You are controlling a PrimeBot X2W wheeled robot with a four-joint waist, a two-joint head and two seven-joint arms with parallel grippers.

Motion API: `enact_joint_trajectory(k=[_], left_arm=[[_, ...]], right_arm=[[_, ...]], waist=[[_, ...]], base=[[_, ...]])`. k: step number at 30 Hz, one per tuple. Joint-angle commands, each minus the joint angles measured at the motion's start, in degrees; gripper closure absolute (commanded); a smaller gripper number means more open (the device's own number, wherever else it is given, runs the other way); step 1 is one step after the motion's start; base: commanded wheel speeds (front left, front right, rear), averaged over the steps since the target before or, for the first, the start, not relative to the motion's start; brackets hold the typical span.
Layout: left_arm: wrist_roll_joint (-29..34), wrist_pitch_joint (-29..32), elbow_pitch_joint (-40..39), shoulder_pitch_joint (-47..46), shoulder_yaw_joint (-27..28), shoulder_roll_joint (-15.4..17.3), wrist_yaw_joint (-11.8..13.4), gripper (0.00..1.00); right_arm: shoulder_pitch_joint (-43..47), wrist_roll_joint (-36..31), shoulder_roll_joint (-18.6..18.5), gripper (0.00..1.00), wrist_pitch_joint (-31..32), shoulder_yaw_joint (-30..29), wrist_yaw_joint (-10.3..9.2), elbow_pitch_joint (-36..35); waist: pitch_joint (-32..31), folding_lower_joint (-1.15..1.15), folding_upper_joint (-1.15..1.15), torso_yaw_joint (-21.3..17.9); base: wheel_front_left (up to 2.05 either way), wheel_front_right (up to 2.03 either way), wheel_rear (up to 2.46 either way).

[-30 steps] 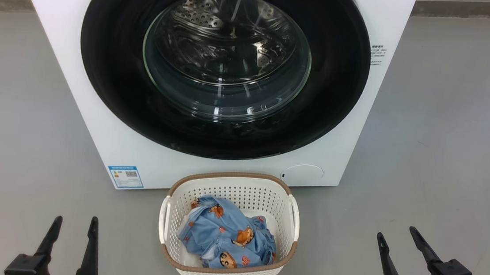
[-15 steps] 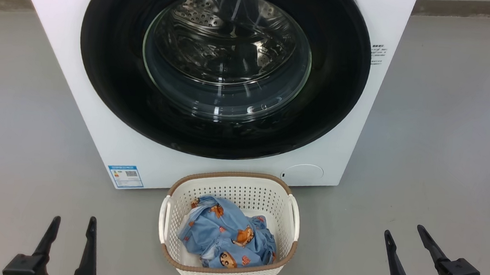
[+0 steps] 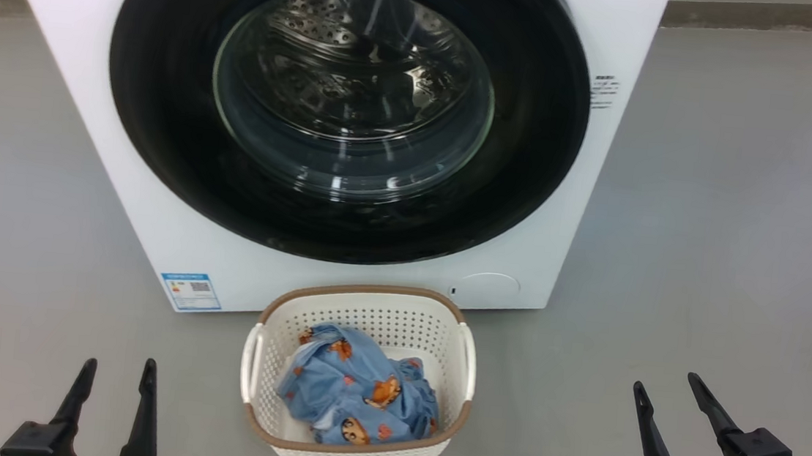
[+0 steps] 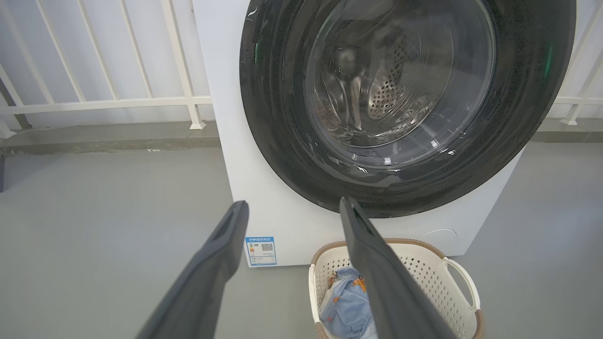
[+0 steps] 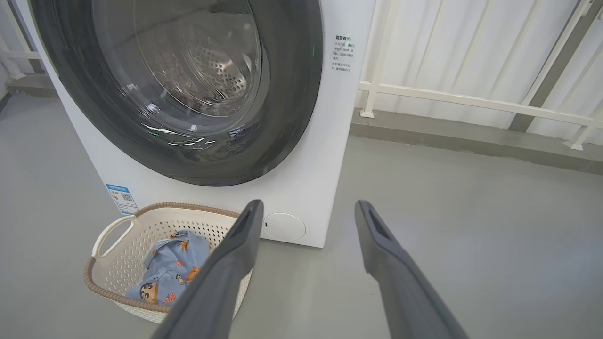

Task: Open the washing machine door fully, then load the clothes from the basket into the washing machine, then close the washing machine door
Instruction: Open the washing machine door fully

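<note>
Ahead of both claws, past the basket, the washing machine door point(image 3: 351, 98) is still slightly ajar, with the steel drum showing through the glass.

What changed in the last second: not much, honestly. The whole head view slid a little to the left, machine and basket together, so I read that as the camera turning and not anything on the floor moving. The right claw point(image 3: 664, 381) has crept slightly outward over that second. The left claw point(image 3: 121, 362) has barely budged.

Both claws are spread wide with nothing in them. The basket point(image 3: 368, 319) sits on the floor between the two claws and a bit ahead of their tips, well apart from both, closer to the left one. It is just in front of the machine's base. The clothes point(image 3: 354, 396), blue with the orange cartoon print, are bunched up inside it, untouched.

For the task, my take is we're at square one. Step one, getting the door open, hasn't started, and the robot looks to be lining itself up. I can't pick out a handle on that black ring from here, so finding the edge to pull looks like the tricky bit.
</note>
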Motion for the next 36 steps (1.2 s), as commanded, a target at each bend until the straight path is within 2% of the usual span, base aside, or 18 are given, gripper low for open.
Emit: enact_joint_trajectory(k=[1, 18, 35, 36], left_arm=[[-0.30, -0.70, -1.49, -1.28, 1.91, 1.03, -0.18, 0.00], [-1.43, -0.70, -2.61, -1.33, 3.12, 1.03, -0.17, 0.00], [-1.83, -0.70, -2.98, -1.36, 3.42, 1.03, 0.04, 0.00], [-1.81, -0.70, -3.02, -1.38, 3.38, 1.03, 0.09, 0.00]], right_arm=[[-2.53, -0.26, -0.84, 0.00, -0.69, 1.65, -0.06, -1.54], [-2.51, -0.09, -0.25, 0.00, -0.69, 1.77, -0.06, -1.57], [-2.54, 0.44, -0.14, 0.00, -0.69, 1.58, -0.06, -1.63], [-2.58, 0.56, -0.13, 0.30, -0.69, 1.58, -0.06, -1.61]], waist=[[0.02, 0.00, 0.00, 0.00], [0.42, 0.00, 0.00, -0.46], [0.62, 0.00, 0.00, -0.60], [0.63, 0.00, 0.00, -0.60]], base=[[1.19, 1.19, -2.38], [1.06, 1.06, -2.12], [0.12, 0.12, -0.23], [0.00, 0.00, 0.00]])
